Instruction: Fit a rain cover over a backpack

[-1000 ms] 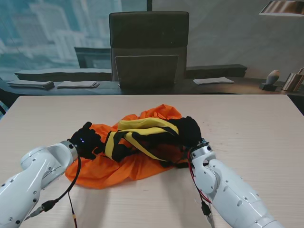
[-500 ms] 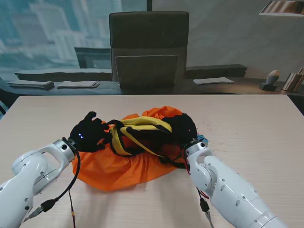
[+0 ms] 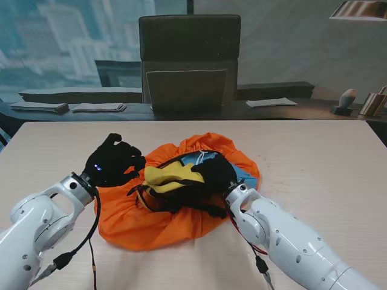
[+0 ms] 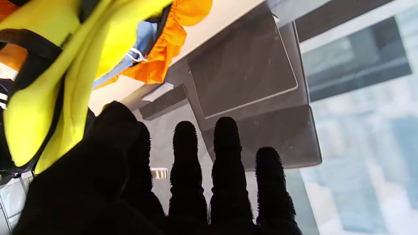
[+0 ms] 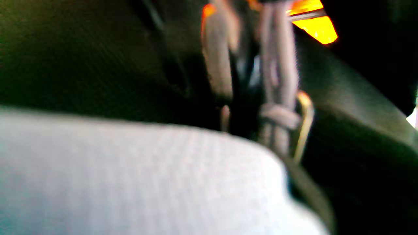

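Backpack [image 3: 181,181] sits on orange rain cover [image 3: 151,220]; my right hand [image 3: 216,175] clamps it, left hand [image 3: 112,162] spread empty, so the unheld left hem may slip.

1. The stand view is evenly lit and sharp, with soft shadows on the bench [image 3: 314,157] near both arms.
2. The left wrist view is crisp; a pale, washed-out window glows beyond the black fingers [image 4: 225,163].
3. The right wrist view is dim and badly blurred, with one orange patch glaring.
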`<state>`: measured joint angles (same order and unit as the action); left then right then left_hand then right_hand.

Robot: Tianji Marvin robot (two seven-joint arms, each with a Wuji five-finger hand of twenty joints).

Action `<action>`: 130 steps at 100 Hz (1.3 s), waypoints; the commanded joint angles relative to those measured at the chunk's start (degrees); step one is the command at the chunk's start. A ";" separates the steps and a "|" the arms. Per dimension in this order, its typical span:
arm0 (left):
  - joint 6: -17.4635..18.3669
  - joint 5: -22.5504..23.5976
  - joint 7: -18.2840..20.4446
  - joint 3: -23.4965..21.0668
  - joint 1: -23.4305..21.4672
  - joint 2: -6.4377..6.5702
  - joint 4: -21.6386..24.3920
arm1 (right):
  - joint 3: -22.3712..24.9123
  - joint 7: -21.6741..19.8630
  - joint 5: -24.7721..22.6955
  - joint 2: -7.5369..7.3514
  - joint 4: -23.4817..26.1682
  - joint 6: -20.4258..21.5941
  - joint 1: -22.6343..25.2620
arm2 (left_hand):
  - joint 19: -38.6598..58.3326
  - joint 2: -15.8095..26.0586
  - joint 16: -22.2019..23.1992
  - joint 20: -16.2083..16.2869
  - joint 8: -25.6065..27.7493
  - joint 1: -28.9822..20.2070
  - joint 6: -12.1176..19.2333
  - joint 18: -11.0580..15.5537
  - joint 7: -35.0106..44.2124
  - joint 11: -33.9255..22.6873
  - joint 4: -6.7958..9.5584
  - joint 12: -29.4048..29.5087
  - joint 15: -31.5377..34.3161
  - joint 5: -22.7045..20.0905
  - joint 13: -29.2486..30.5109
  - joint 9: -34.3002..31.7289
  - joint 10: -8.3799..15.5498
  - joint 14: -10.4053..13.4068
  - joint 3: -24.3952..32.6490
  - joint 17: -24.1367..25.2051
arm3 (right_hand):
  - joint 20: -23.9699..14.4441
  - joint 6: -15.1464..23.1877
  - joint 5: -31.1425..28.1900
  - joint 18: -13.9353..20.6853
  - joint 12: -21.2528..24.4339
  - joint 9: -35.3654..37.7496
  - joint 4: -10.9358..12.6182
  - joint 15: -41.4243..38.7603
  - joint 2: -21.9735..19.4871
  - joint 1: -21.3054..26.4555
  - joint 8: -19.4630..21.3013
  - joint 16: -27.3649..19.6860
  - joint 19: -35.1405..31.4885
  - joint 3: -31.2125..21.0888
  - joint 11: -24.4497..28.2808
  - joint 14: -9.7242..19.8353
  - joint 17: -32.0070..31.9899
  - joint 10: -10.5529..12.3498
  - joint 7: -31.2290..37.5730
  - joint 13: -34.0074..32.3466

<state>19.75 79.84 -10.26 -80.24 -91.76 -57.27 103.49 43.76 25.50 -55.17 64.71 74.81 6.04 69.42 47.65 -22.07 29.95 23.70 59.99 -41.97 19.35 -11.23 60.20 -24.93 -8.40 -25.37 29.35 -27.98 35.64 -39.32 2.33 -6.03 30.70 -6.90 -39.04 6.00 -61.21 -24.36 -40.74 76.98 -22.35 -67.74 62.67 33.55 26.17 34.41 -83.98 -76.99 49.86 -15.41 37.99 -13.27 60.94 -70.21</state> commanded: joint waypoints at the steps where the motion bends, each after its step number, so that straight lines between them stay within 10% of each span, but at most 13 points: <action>1: 1.53 1.33 8.76 -0.56 -1.01 -0.59 2.96 | -0.38 0.84 -0.43 0.35 -0.81 -0.53 -0.10 | 0.79 -2.68 1.30 0.99 -3.44 1.07 2.06 -0.77 -0.99 -2.39 -0.10 -0.63 2.30 -4.28 -0.35 0.29 1.58 0.54 0.13 1.13 | -1.18 5.80 -3.84 0.89 -2.48 6.09 2.83 -10.22 -2.99 5.25 0.53 4.53 -3.27 -5.01 7.04 3.84 0.61 -1.55 3.47 -4.55; 14: 2.29 -2.76 22.89 -1.68 -2.35 -0.45 4.57 | 0.26 4.90 -0.10 1.14 -1.70 -2.69 0.27 | 0.08 -1.30 9.43 0.65 -22.54 -7.98 6.39 0.08 -10.16 -4.94 1.93 -13.38 8.93 -6.54 -2.79 -0.20 2.26 -0.16 -5.86 3.80 | -1.18 4.95 -3.32 0.50 -2.57 6.14 2.96 -10.21 -3.57 5.24 0.84 4.51 -3.15 -5.10 6.98 3.89 0.88 -1.50 3.54 -4.56; 22: 1.99 -4.80 22.27 -1.44 -2.55 -0.44 2.63 | 1.54 8.18 1.29 2.09 -2.09 -3.99 1.03 | 4.40 -1.39 11.96 2.69 -29.48 -7.46 5.22 0.55 -12.15 -5.17 2.13 -18.35 12.53 -7.61 -1.69 -2.06 1.75 -0.72 -6.16 1.84 | -1.16 4.23 -3.20 -0.34 -2.77 6.17 3.02 -10.50 -3.40 5.43 1.05 4.65 -3.01 -5.28 7.22 3.65 1.19 -1.81 3.57 -4.57; 50: 0.16 -10.69 29.80 3.08 -0.05 -0.04 -1.23 | 5.43 14.84 8.07 5.44 -1.52 -7.63 2.69 | 7.50 0.24 13.03 4.26 -34.68 -8.33 2.60 1.26 -14.51 -4.63 2.24 -20.91 13.50 -4.49 -2.67 -1.42 1.28 -0.77 -6.36 1.80 | -1.01 2.18 -3.28 -2.28 -2.95 6.23 3.01 -11.41 -2.84 5.86 1.03 5.08 -2.81 -6.17 7.95 3.13 2.62 -2.43 3.65 -4.50; 61: -2.38 -10.69 36.44 6.29 3.25 0.48 -3.22 | 7.13 15.75 10.02 6.01 -0.34 -5.97 3.65 | 6.88 4.68 13.19 4.00 -37.80 -4.98 -2.28 1.70 -21.77 -3.79 2.44 -20.62 12.93 3.14 -4.02 1.40 0.91 -0.69 -2.28 2.68 | -0.97 1.48 -3.21 -2.69 -2.78 6.22 3.05 -11.28 -3.11 5.95 0.99 5.04 -2.67 -6.11 7.87 2.68 2.35 -2.75 3.73 -4.48; 77: -5.92 -10.61 39.73 11.99 9.65 0.90 -8.90 | 9.61 16.54 12.40 6.51 1.21 -4.00 5.13 | 7.32 8.82 14.33 4.08 -42.72 -13.85 -2.26 3.46 -31.08 -3.34 2.84 -23.50 14.16 18.90 -7.64 8.85 1.79 0.98 -8.97 3.93 | -0.95 1.50 -3.16 -2.75 -2.71 6.19 3.15 -11.22 -3.32 6.11 0.97 5.00 -2.59 -6.27 7.92 2.61 2.16 -2.83 3.74 -4.45; 86: -6.61 -10.35 41.33 14.87 12.94 1.14 -11.31 | 10.88 15.96 13.70 6.57 2.46 -2.73 6.38 | 7.33 9.01 15.52 3.94 -53.37 -4.17 -5.84 4.72 -52.71 -8.08 5.51 -15.38 15.65 18.85 -10.14 15.56 3.54 2.47 -5.36 4.84 | -0.99 1.34 -3.12 -3.04 -2.64 6.19 3.16 -11.18 -3.23 6.21 1.03 4.97 -2.55 -6.16 7.86 2.31 1.93 -3.02 3.81 -4.45; 112: -6.44 -11.73 39.80 19.08 17.91 1.26 -15.78 | 12.07 14.94 13.88 6.05 2.39 1.01 7.57 | 6.45 -4.83 20.15 4.07 -51.40 7.48 -7.31 4.13 -61.10 -11.01 5.73 -19.50 20.47 19.58 -10.56 17.23 5.64 3.39 -7.42 5.90 | -1.00 1.52 -3.16 -2.91 -2.52 6.16 3.15 -11.00 -3.18 6.14 1.14 4.87 -2.40 -6.07 7.73 2.34 1.79 -2.82 3.79 -4.44; 122: -4.51 -14.88 30.66 17.51 16.79 0.58 -17.81 | 12.14 15.33 13.58 6.02 1.81 1.57 7.47 | 6.13 -6.72 19.31 3.94 -32.40 7.45 -2.00 2.68 -40.59 -10.36 5.15 -19.21 18.92 19.82 -10.69 16.35 4.62 1.54 -5.20 5.88 | -0.99 1.73 -3.15 -2.77 -2.46 6.17 3.13 -10.95 -3.16 6.07 1.15 4.85 -2.33 -6.03 7.65 2.37 1.76 -2.70 3.75 -4.43; 130: -3.74 -13.00 29.48 15.96 15.62 0.52 -16.59 | 12.13 15.72 13.79 6.14 1.46 1.70 7.42 | 5.48 -7.18 17.89 3.76 -28.95 9.15 -3.66 2.46 -34.87 -8.19 4.42 -17.48 16.62 19.81 -12.32 18.24 3.78 1.28 -5.93 6.42 | -0.99 1.74 -3.16 -2.73 -2.42 6.16 3.15 -10.88 -3.10 6.19 1.17 4.82 -2.29 -6.06 7.59 2.42 1.72 -2.75 3.74 -4.44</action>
<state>16.86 64.64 14.09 -63.67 -74.98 -56.61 84.48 55.88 41.44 -41.52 70.74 76.13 7.73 76.97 53.15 -27.36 48.70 26.45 28.39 -35.57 15.67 -7.48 21.53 -34.07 -4.41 -44.09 47.41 -10.34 24.25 -23.11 5.97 -4.12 24.76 -1.60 -39.31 3.94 -61.31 -26.69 -40.85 77.00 -22.18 -70.07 63.20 34.19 26.11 35.65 -84.47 -77.06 51.09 -15.92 39.50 -13.63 60.97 -70.22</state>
